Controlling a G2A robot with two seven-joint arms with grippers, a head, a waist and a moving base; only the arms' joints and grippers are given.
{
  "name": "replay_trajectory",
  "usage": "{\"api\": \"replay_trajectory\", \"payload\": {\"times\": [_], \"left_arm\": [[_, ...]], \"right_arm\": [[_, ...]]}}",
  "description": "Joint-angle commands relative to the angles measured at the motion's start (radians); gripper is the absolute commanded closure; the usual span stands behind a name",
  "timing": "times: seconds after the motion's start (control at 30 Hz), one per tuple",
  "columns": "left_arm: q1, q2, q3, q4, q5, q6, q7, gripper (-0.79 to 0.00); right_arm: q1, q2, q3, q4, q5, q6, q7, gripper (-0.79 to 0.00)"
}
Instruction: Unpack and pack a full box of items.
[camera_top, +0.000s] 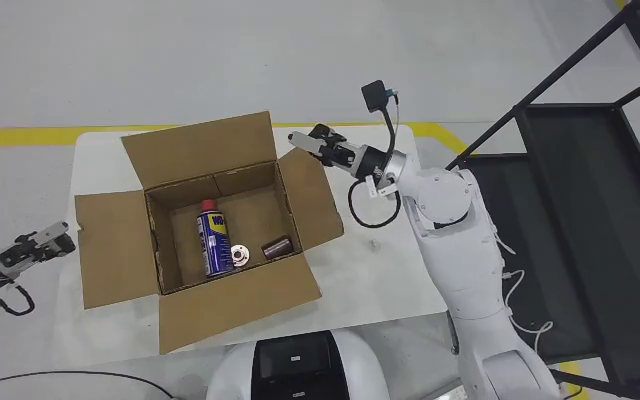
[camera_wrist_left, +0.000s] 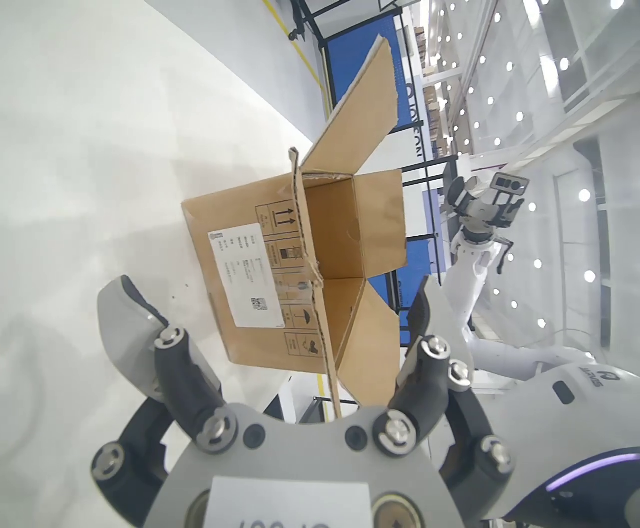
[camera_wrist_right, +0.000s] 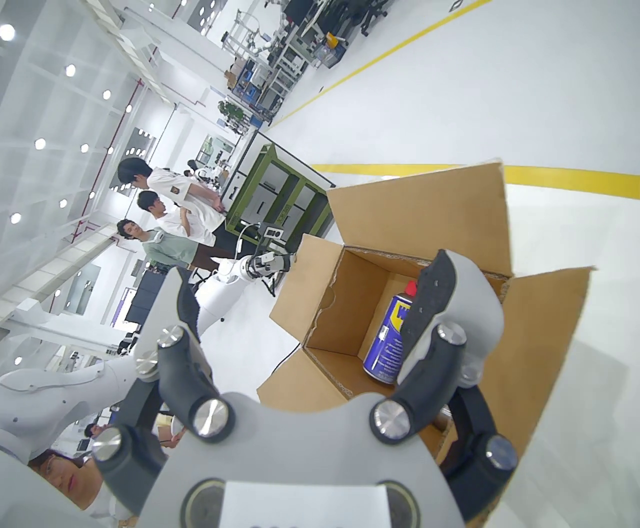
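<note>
The left gripper's fingers (camera_wrist_left: 132, 320) are spread wide with nothing between them, and the left gripper (camera_wrist_left: 275, 305) faces the labelled outer side of the cardboard box (camera_wrist_left: 350, 225). From above, the left gripper (camera_top: 45, 243) sits beyond the table's left edge, near the outer edge of the box's left flap; whether it touches the flap cannot be told. The right gripper's fingers (camera_wrist_right: 450, 290) are likewise parted wide and hold nothing. The right gripper (camera_wrist_right: 312, 280) points about level, and in the top view the right gripper (camera_top: 312, 138) hangs over the far corner of the right flap. The box (camera_top: 200, 145) stands on the white table (camera_top: 370, 270) with all four flaps folded outward. Inside it, a blue and yellow spray can (camera_top: 211, 238) with a red cap lies on its side along the floor, cap toward the far wall; it also shows past the right fingers (camera_wrist_right: 387, 340). Just beside its base lies a small round metal disc (camera_top: 241, 254), and next to that a short brown cylinder (camera_top: 275, 245), near the box's front wall.
</note>
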Motion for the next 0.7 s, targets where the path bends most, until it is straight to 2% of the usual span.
{"api": "replay_trajectory", "payload": {"times": [0.0, 0.1, 0.3, 0.5, 0.67], "left_arm": [[-0.001, -0.004, 0.016, -0.009, -0.008, -0.002, 0.002, -0.785], [-0.027, -0.015, 0.064, 0.0, -0.041, 0.017, -0.017, -0.785], [-0.123, -0.039, 0.155, 0.04, -0.11, 0.047, -0.047, -0.785], [-0.167, -0.049, 0.163, 0.039, -0.166, 0.0, -0.001, -0.785], [-0.181, -0.054, 0.159, -0.004, -0.256, 0.02, -0.02, -0.785]], "right_arm": [[-0.019, 0.007, 0.028, 0.0, -0.028, 0.03, 0.0, -0.785], [-0.05, 0.016, 0.058, -0.012, -0.029, 0.056, 0.01, -0.785], [-0.099, 0.03, 0.098, -0.04, -0.036, 0.088, 0.007, -0.785], [-0.174, 0.039, 0.119, -0.056, -0.038, 0.131, -0.033, -0.785], [-0.232, 0.043, 0.107, -0.063, -0.023, 0.162, -0.039, -0.785]]}}
